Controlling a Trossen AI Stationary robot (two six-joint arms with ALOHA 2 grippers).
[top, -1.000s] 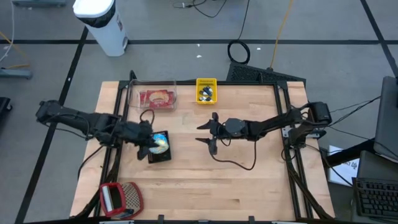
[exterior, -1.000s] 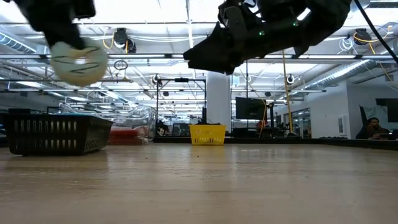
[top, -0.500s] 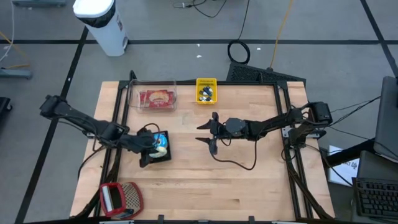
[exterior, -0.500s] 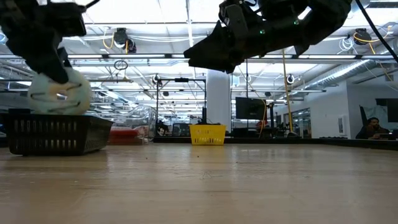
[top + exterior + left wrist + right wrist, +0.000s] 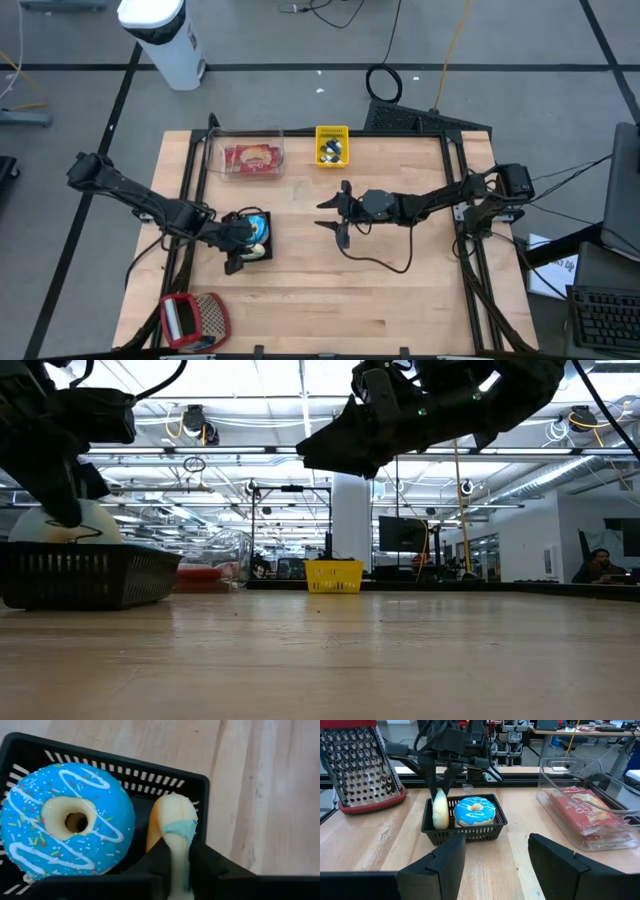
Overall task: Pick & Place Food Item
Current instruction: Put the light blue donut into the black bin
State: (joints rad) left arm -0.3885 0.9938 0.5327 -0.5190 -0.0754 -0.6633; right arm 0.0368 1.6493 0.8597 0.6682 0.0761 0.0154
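Left gripper pinches smooth cream pastry inside slotted black basket

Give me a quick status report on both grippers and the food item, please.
Left gripper over black mesh basket, fingers on pale cream doughnut standing on edge beside blue-iced doughnut. Right gripper open, hovering mid-table. Nothing blocking.
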